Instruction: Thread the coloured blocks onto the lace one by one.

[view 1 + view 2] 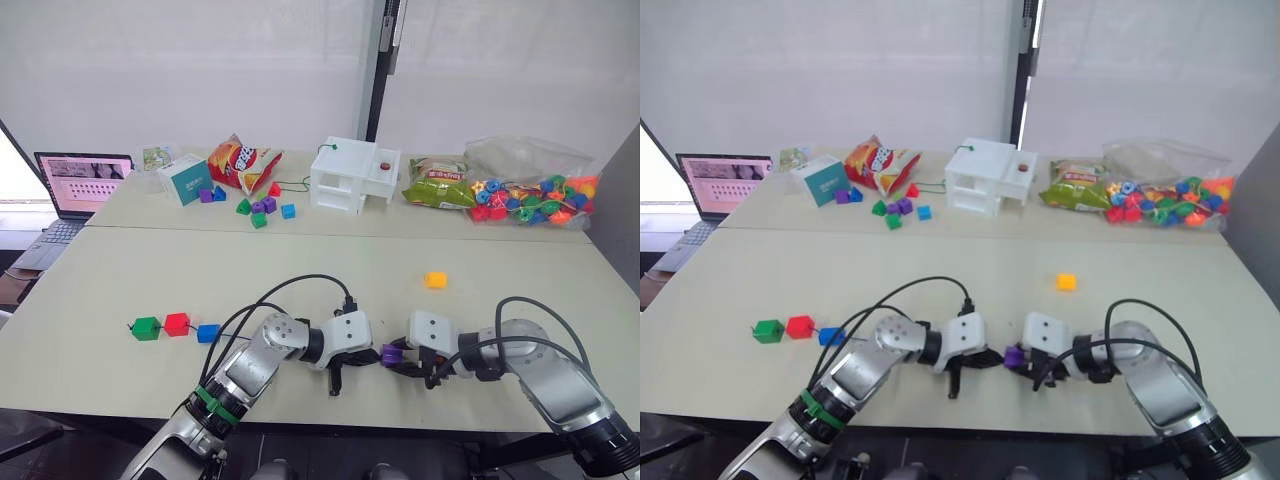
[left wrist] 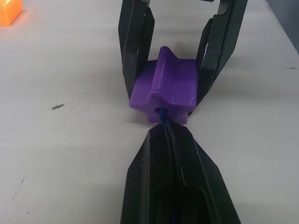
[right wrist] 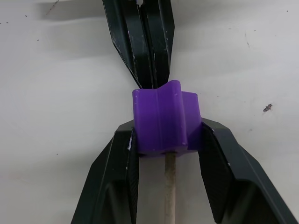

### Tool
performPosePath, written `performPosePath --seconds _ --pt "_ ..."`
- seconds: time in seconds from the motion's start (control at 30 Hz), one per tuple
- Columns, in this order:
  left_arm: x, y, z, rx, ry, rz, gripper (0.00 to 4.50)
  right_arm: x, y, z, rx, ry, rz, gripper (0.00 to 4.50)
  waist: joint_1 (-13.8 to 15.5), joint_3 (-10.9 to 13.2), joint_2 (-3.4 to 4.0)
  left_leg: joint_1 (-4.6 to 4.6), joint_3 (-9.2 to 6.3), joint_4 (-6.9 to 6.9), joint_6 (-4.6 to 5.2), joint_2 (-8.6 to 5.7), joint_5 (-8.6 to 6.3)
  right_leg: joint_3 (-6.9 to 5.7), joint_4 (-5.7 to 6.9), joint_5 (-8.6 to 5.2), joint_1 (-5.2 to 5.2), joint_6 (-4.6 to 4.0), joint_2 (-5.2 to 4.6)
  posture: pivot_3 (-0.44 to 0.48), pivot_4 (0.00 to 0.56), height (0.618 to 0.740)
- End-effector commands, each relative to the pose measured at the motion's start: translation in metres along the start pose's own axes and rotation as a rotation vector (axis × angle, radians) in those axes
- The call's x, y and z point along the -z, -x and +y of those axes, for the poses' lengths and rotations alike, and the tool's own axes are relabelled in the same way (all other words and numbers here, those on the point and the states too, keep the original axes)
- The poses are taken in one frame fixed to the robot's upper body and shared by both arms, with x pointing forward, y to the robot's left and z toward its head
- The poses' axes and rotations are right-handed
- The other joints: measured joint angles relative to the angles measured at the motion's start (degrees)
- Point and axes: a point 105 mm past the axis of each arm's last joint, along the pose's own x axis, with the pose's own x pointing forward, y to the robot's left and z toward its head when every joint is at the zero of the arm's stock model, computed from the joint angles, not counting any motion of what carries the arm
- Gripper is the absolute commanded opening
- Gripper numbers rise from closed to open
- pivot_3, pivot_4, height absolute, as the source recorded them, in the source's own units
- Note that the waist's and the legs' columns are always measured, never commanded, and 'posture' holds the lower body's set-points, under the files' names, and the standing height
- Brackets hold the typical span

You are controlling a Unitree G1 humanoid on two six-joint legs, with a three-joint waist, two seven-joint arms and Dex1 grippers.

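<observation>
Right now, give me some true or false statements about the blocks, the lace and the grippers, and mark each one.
1. The right gripper holds the purple block. True.
2. The lace enters the purple block from the left gripper. True.
3. The yellow block is already threaded. False: it lies loose on the table.
4. The green block, red block and blue block sit in a row. True.
5. The pale lace tip is hidden inside the block. False: it sticks out of the block.

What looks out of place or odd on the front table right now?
Nothing stands out. The right gripper holds the purple block, the left gripper pinches the lace at the block's hole, and the yellow block lies apart, unthreaded.
</observation>
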Motion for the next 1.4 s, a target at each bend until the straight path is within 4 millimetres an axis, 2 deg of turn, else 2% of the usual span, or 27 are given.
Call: performPosePath --seconds 0.03,0.1,0.17,0.23,0.3,0.37,0.4,0.57,0.7,0.83,1.13,1.27,1.3,1.4 --pt "-0.016 0.007 0.001 -0.002 -0.022 -0.063 0.81 -0.002 -0.001 0.008 -0.030 -0.008 -0.005 1.28 -0.10 0.00 0.00 -0.01 0.00 0.00 0.00 0.00 0.00 0.01 0.00 0.00 -0.02 0.00 0.00 0.000 0.150 0.740" --pt "-0.015 0.012 0.001 0.000 -0.032 -0.056 1.54 -0.005 0.000 0.008 -0.024 -0.020 -0.017 1.28 -0.12 0.00 0.00 -0.02 -0.01 -0.01 0.00 0.01 0.00 0.00 0.00 0.00 -0.02 0.00 0.00 0.000 0.150 0.740" --pt "-0.020 0.021 0.001 0.018 -0.014 -0.071 2.16 -0.009 0.002 0.004 0.008 -0.032 -0.035 2.36 -0.16 0.00 0.00 -0.01 -0.01 -0.01 0.00 0.01 0.00 0.00 0.00 0.00 -0.02 0.00 0.00 0.000 0.150 0.740" --pt "-0.022 0.027 0.001 0.033 -0.013 -0.073 2.80 -0.011 0.006 0.001 0.024 -0.042 -0.044 3.00 -0.26 0.00 0.00 -0.03 -0.01 -0.01 0.00 0.02 0.00 0.01 0.00 0.00 -0.05 0.00 0.00 0.000 0.150 0.740" --pt "-0.024 0.025 0.007 0.000 -0.034 -0.070 3.47 -0.012 0.010 -0.001 0.046 -0.042 -0.042 3.69 -0.15 0.00 0.00 -0.04 -0.01 -0.02 0.00 0.02 0.00 0.01 0.01 0.00 -0.05 0.00 0.00 0.000 0.150 0.740" --pt "-0.024 0.017 0.002 0.040 -0.054 -0.063 4.11 -0.015 0.017 -0.004 0.072 -0.046 -0.050 4.35 -0.06 0.00 0.00 -0.05 -0.02 0.00 0.00 -0.01 0.00 0.00 0.00 0.00 -0.04 0.00 -0.02 0.000 0.150 0.740" --pt "-0.024 0.014 -0.001 0.064 -0.057 -0.062 4.13 -0.016 0.020 -0.005 0.082 -0.048 -0.054 4.43 0.12 0.00 0.00 -0.05 -0.02 0.00 0.00 -0.02 0.00 0.00 0.00 0.00 -0.04 0.00 -0.04 0.000 0.150 0.740" --pt "-0.025 -0.009 -0.009 0.140 -0.098 -0.056 4.13 -0.007 0.040 0.001 0.082 -0.059 -0.010 4.43 0.47 0.01 0.00 -0.09 -0.01 0.02 0.05 -0.06 -0.03 -0.02 -0.06 0.01 -0.02 0.03 -0.06 0.000 0.150 0.740" --pt "-0.020 -0.027 -0.005 0.130 -0.108 -0.036 4.13 0.003 0.046 0.004 0.085 -0.071 0.024 4.43 0.33 0.01 -0.01 -0.07 0.02 0.01 0.05 -0.02 -0.03 0.01 -0.06 0.01 -0.02 0.02 -0.01 0.000 0.150 0.740" --pt "-0.024 -0.032 -0.003 0.131 -0.107 -0.065 4.13 0.006 0.046 0.005 0.082 -0.075 0.030 4.43 -0.06 0.01 -0.01 -0.07 0.03 0.01 0.06 -0.01 -0.03 0.02 -0.05 0.01 -0.02 0.03 0.01 0.000 0.150 0.740" --pt "-0.019 -0.030 -0.004 0.137 -0.115 -0.062 1.40 0.012 0.042 0.005 0.081 -0.078 0.034 4.50 -0.14 0.01 -0.01 -0.07 0.02 0.02 0.06 -0.01 -0.03 0.02 -0.05 0.01 -0.02 0.03 -0.01 0.000 0.150 0.740" --pt "-0.017 -0.027 -0.002 0.133 -0.116 -0.059 1.40 0.017 0.038 0.006 0.068 -0.076 0.038 4.50 -0.17 0.01 -0.01 -0.07 0.02 0.02 0.06 -0.01 -0.03 0.02 -0.05 0.01 -0.02 0.03 0.00 0.000 0.150 0.740" --pt "-0.016 -0.026 -0.002 0.133 -0.117 -0.057 1.40 0.021 0.036 0.006 0.069 -0.075 0.042 3.95 -0.16 0.01 -0.01 -0.07 0.02 0.02 0.06 -0.01 -0.03 0.02 -0.05 0.01 -0.02 0.03 0.00 0.000 0.150 0.740" --pt "-0.015 -0.025 -0.002 0.135 -0.120 -0.056 1.40 0.028 0.034 0.004 0.076 -0.056 0.059 2.98 -0.18 0.01 -0.01 -0.07 0.02 0.02 0.06 -0.01 -0.03 0.02 -0.05 0.01 -0.02 0.03 0.00 0.000 0.150 0.740"
